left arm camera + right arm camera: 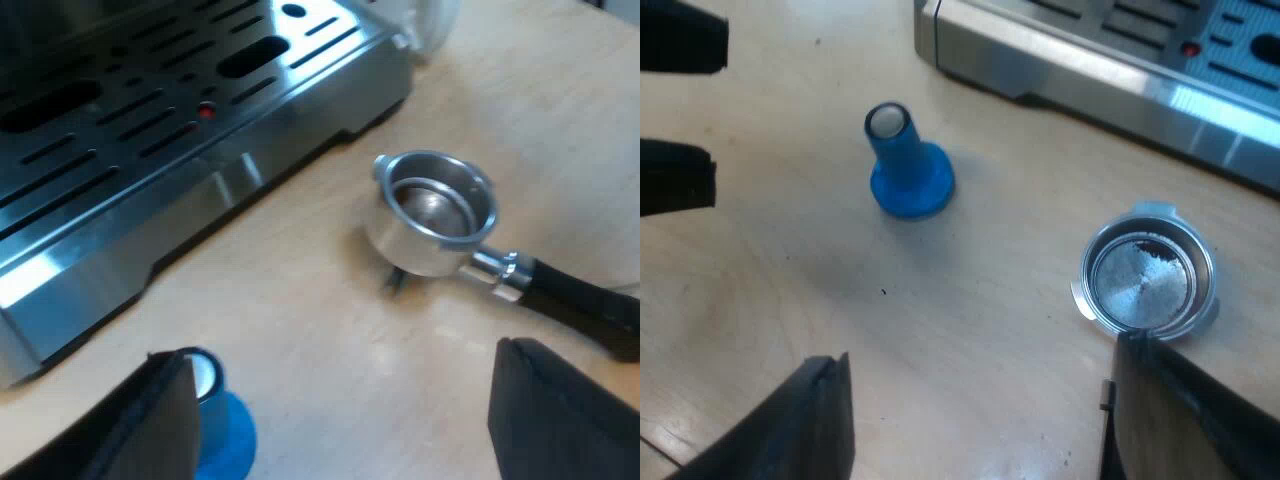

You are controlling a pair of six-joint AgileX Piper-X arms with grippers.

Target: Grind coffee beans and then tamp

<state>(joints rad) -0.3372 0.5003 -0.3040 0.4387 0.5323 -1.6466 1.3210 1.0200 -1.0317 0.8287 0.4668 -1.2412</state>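
The metal holder [432, 210] lies loose on the wooden table beside the espresso machine's drip tray [150, 120], its dark handle [585, 305] pointing away from the machine. In the right wrist view the holder's basket [1148, 278] shows a few dark grounds on its floor, and its handle is hidden behind my own finger. A blue tamper [908, 168] stands upright on the table. My left gripper [345, 420] is open above the table, one finger [150, 420] close to the tamper [215, 425]. My right gripper [975, 420] is open too, hovering between tamper and holder.
The machine's steel drip tray edge [1110, 75] runs close by the holder. A white object [432, 22] stands at the machine's corner. My left arm's black fingers [675, 105] hang near the tamper in the right wrist view. Bare wood lies between tamper and holder.
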